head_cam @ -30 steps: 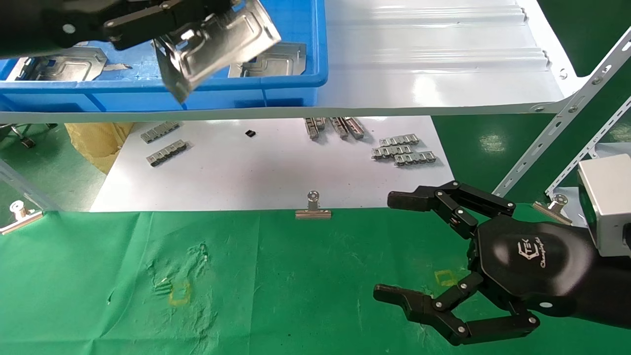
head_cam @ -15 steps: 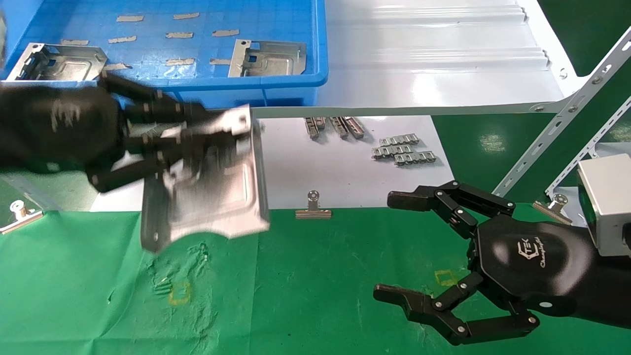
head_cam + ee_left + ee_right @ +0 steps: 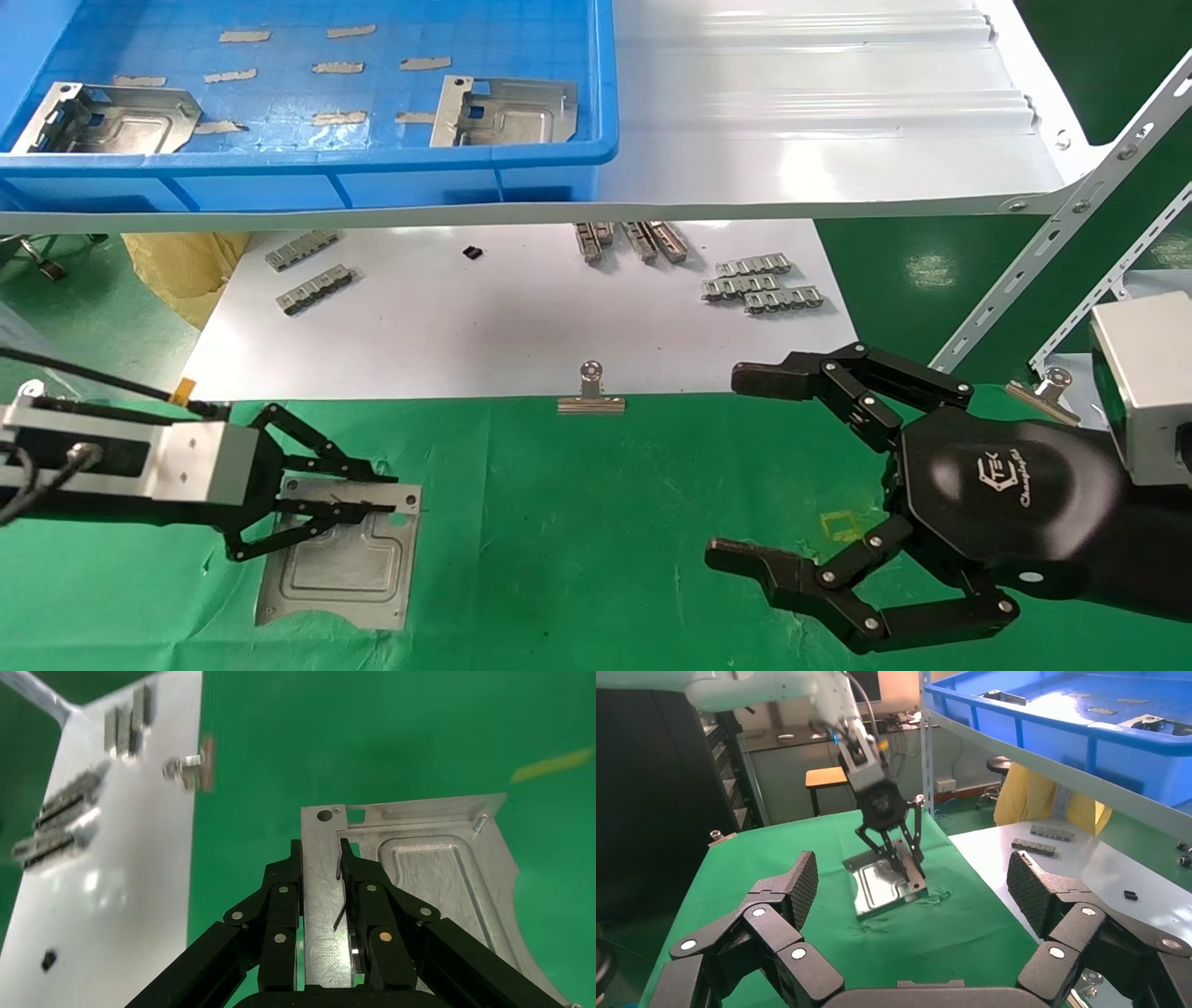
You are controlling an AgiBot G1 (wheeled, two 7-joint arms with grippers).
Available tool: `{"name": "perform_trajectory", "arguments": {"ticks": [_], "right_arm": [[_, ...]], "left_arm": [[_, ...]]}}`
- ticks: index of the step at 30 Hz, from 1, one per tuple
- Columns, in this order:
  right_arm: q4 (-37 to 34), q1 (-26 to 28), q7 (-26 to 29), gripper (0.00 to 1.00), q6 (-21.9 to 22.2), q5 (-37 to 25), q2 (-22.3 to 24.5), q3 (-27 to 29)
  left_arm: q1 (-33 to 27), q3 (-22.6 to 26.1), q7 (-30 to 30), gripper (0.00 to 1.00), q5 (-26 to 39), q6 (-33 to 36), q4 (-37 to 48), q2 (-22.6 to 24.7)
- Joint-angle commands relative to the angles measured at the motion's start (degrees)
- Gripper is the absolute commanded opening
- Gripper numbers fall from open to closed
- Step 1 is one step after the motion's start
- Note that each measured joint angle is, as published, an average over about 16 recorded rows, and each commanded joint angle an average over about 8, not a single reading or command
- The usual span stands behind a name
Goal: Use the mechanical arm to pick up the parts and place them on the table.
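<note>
1. Your left gripper [image 3: 358, 492] sits low over the table [image 3: 577, 550] near its left edge. Its thin black fingers [image 3: 284, 903] are closed on the raised edge tab of a plate [image 3: 340, 559], one on each side of the tab.
2. That plate is held above the green cloth toward the front left corner, with its concave edge toward the front. In the right wrist view the same plate [image 3: 884, 885] hangs tilted above the cloth from the left gripper [image 3: 895, 855].
3. Two more plates lie in the blue bin [image 3: 596, 93] on the white shelf [image 3: 819, 140] at the back: one [image 3: 107, 118] at the bin's left end, one [image 3: 507, 110] near its right end.
4. The white board [image 3: 484, 326] behind the cloth carries link strips [image 3: 312, 270] on its left part and more strips [image 3: 759, 282] on its right. A binder clip [image 3: 591, 391] stands on the board's front edge, at mid-table.
5. Your right gripper [image 3: 736, 466] hangs over the front right part of the table, fingers [image 3: 819, 587] spread wide, holding nothing.
</note>
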Motion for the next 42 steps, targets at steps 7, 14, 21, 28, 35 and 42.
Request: {"name": "perform_trajectory", "arguments": {"ticks": [7,14,21,28,35,42], "right_arm": [[0.00,0.00,0.00,1.00,0.00,0.00,0.00,0.00],[0.00,0.00,0.00,1.00,0.00,0.00,0.00,0.00],[0.00,0.00,0.00,1.00,0.00,0.00,0.00,0.00],[0.00,0.00,0.00,1.00,0.00,0.00,0.00,0.00],[-0.01,-0.01,0.00,1.00,0.01,0.01,0.00,0.01],[-0.01,-0.01,0.00,1.00,0.02,0.01,0.00,0.01]], "left_arm": [[1.65,1.18,9.94,0.66,1.65,-2.55,10.97,3.51],[1.65,1.69,13.88,1.00,2.75,-4.51,16.97,5.91],[1.27,1.27,15.19,1.00,1.92,-2.01,21.06,6.85],[1.90,-0.01,9.18,1.00,-2.21,2.59,21.72,6.03],[5.81,-1.59,0.79,1.00,-8.78,3.34,17.99,3.35],[6.38,-1.79,0.48,1.00,-9.56,3.41,17.23,3.02]]}}
